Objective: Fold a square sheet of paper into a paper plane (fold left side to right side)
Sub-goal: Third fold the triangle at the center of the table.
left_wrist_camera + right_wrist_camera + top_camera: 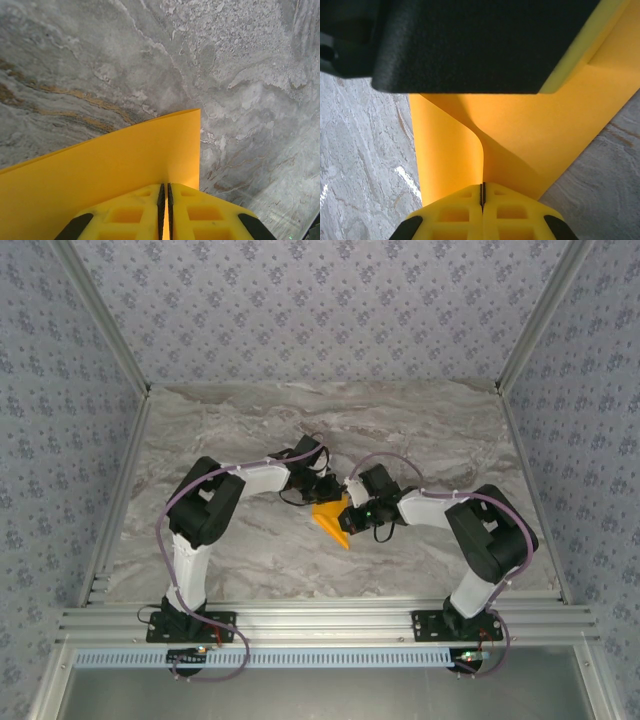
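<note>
The square sheet of paper (pixel 333 522) is bright orange and lies on the middle of the table as a creased shape, its point toward the near edge. My left gripper (pixel 328 492) is shut on its far-left part. In the left wrist view the yellow fingers (pixel 135 212) pinch the sheet (pixel 125 160), which spreads flat from the left gripper (pixel 166 186). My right gripper (pixel 352 508) is shut on the right part. In the right wrist view the right gripper (pixel 482 186) clamps a curled layer of the sheet (pixel 450 160), under the left gripper's black body (pixel 470 45).
The marble tabletop (pixel 250 430) lies bare around the paper. Patterned walls stand on three sides, and an aluminium rail (pixel 320 620) runs along the near edge by the arm bases.
</note>
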Motion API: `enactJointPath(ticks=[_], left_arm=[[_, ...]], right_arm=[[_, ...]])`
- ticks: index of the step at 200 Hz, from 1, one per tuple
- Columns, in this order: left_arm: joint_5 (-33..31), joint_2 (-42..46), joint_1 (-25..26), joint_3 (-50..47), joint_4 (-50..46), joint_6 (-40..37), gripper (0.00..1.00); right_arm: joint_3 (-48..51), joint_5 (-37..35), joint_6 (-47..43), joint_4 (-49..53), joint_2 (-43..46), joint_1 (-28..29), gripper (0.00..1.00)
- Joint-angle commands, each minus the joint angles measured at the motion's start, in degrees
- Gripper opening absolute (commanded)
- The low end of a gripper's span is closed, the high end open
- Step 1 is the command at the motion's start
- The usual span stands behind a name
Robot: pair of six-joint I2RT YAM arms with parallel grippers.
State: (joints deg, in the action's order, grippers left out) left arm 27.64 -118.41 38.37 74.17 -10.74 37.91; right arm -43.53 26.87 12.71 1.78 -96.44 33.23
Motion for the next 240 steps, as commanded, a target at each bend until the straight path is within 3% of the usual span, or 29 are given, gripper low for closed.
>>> enactJointPath(ticks=[1, 74, 240], left_arm=[[-0.35, -1.82, 0.83, 0.36, -2.62, -0.82, 0.12], [-0.57, -1.91, 0.83, 0.11, -2.26, -0.58, 0.12], [-0.57, -1.17, 0.85, -0.35, -2.09, -0.47, 0.12]], right_arm=[[0.73, 0.87, 1.08, 1.60, 0.48, -0.13, 0.00], [0.48, 1.26, 1.79, 1.77, 2.49, 0.21, 0.00], [-0.21, -1.40, 1.62, 3.62, -2.08, 0.91, 0.00]])
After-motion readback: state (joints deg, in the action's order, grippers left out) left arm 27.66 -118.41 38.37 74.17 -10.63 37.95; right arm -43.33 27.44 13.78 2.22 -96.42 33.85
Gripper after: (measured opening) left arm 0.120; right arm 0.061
